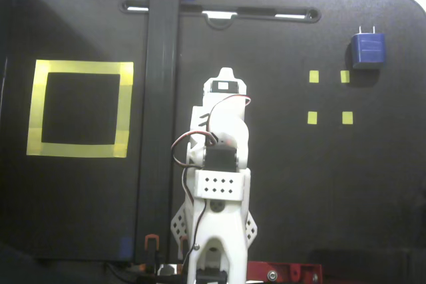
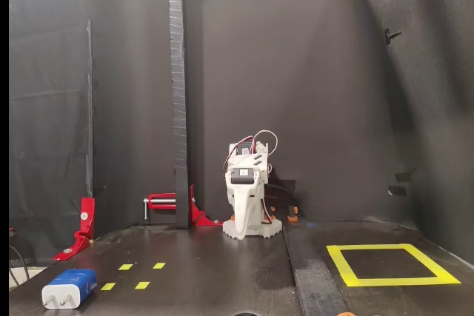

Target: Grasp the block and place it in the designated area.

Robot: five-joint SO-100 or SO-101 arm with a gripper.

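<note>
The table top (image 1: pixel 299 191) is black and matt, slightly grainy, with a faint sheen near the arm's base in a fixed view. The designated area (image 1: pixel 80 68) is flat yellow tape, smooth and dull. The block (image 2: pixel 70 286) looks like smooth blue plastic with a pale face. The arm (image 1: pixel 223 164) is white moulded plastic; the clamps (image 2: pixel 81 223) are red painted metal. Dark cloth-like backdrop (image 2: pixel 333 72) hangs behind.

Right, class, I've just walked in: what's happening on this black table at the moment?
Nothing is being handled yet. The white arm sits folded at the table's middle. The blue block lies untouched beyond the four small yellow tape marks. The big yellow tape square on the other side is empty.
</note>
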